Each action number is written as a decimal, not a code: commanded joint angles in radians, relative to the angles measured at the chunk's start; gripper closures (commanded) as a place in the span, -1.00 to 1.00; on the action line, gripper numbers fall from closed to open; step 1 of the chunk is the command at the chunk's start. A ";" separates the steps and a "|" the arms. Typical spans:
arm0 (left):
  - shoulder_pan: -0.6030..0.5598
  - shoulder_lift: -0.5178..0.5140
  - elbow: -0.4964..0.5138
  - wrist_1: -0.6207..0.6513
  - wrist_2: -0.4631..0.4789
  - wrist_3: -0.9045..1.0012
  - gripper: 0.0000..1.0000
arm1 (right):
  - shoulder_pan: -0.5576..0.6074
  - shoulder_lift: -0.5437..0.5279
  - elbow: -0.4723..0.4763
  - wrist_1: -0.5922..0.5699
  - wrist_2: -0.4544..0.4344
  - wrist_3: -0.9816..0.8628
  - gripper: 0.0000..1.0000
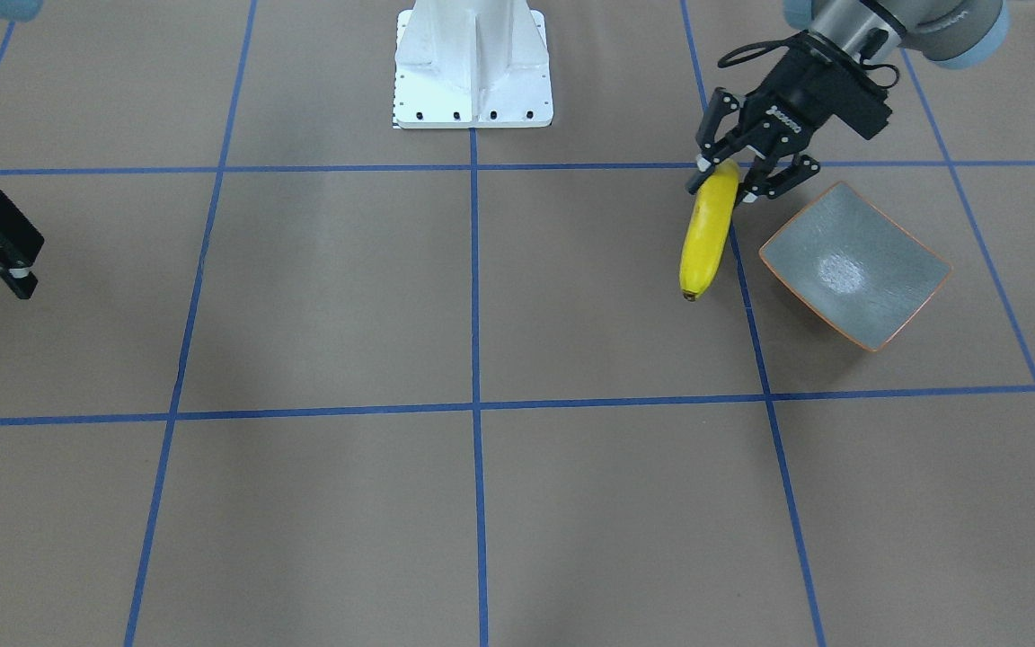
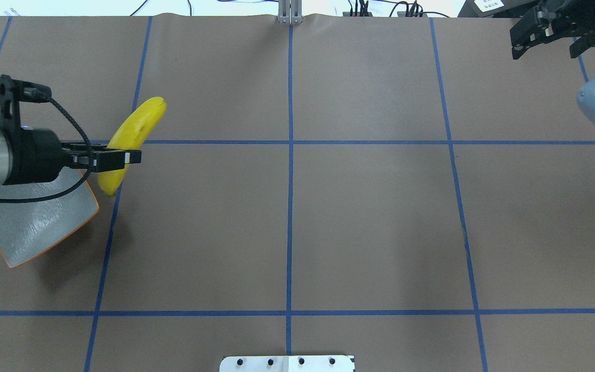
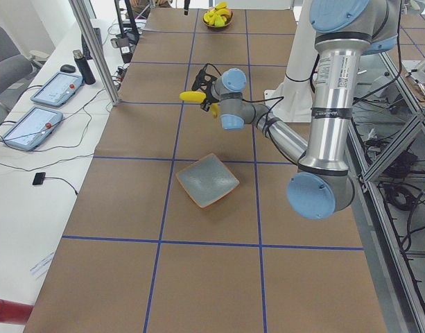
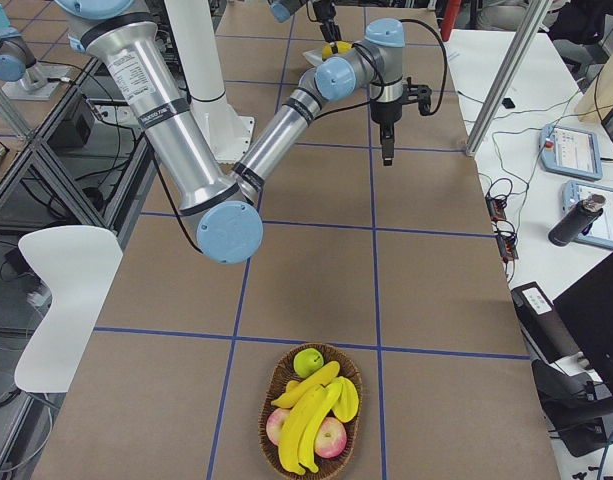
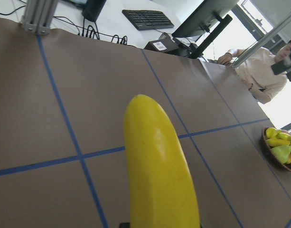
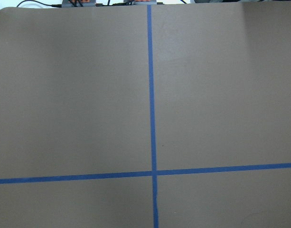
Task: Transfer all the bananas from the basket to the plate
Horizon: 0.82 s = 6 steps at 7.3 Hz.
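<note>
The left gripper (image 1: 722, 186), clamped around the middle of a banana (image 1: 706, 243), holds it aloft just beside the plate (image 1: 886, 243) for delivery, while the right gripper (image 2: 546, 49) hangs open, well apart from the basket (image 4: 265, 432).

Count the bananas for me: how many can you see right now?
4, roughly: one banana in the left pincer, beside the plate; about three bananas piled in the basket. They overlap, so more may be hidden.
</note>
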 commanded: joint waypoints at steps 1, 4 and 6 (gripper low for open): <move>-0.043 0.168 -0.001 0.000 -0.041 0.139 1.00 | 0.098 -0.072 -0.028 0.003 0.039 -0.216 -1.00; -0.042 0.322 0.001 0.061 -0.028 0.339 1.00 | 0.194 -0.124 -0.071 0.003 0.042 -0.422 -1.00; -0.033 0.333 0.031 0.092 0.013 0.396 1.00 | 0.263 -0.152 -0.107 0.005 0.115 -0.544 -1.00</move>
